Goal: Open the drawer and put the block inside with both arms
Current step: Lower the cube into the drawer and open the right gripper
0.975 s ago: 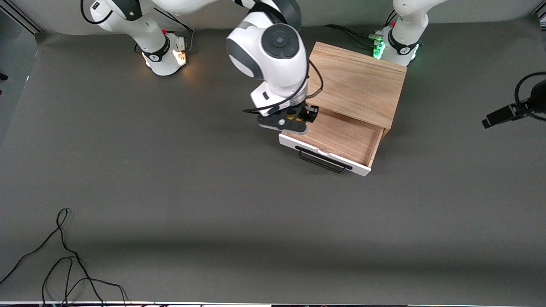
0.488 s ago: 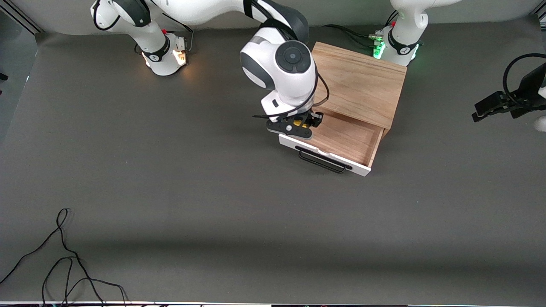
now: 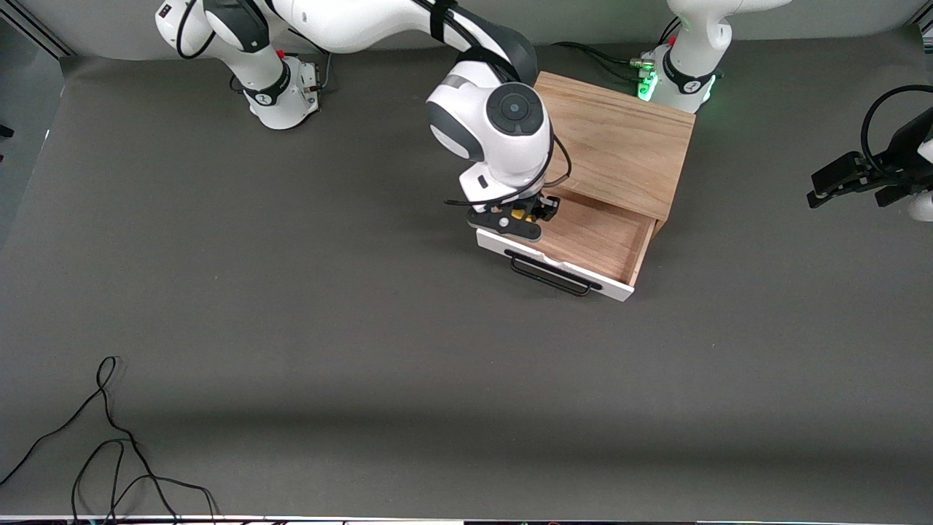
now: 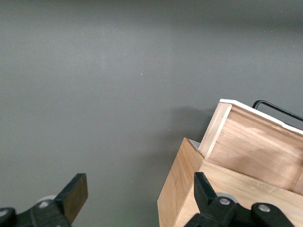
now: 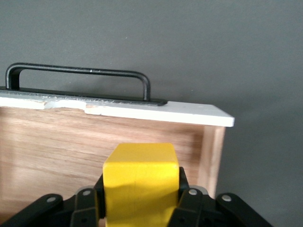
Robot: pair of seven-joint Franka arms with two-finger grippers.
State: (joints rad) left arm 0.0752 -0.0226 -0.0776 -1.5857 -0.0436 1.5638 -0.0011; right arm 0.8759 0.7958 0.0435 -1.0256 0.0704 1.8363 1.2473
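The drawer (image 3: pixel 583 237) stands pulled out of the oak cabinet (image 3: pixel 616 142), its white front and black wire handle (image 3: pixel 550 275) toward the front camera. My right gripper (image 3: pixel 519 216) is shut on the yellow block (image 3: pixel 517 215) and holds it over the drawer's corner at the right arm's end. In the right wrist view the block (image 5: pixel 140 187) sits between the fingers above the drawer's wood floor (image 5: pixel 71 142), with the handle (image 5: pixel 78 78) past it. My left gripper (image 3: pixel 849 181) is open and waits off at the left arm's end of the table; its wrist view shows the cabinet (image 4: pixel 189 189).
A black cable (image 3: pixel 109 445) lies coiled on the dark mat near the front camera at the right arm's end. The arm bases (image 3: pixel 280 87) stand along the table's back edge.
My right gripper has carried the block from beside the drawer's edge to over the drawer's interior and lower. The left gripper has shifted slightly at the table's end.
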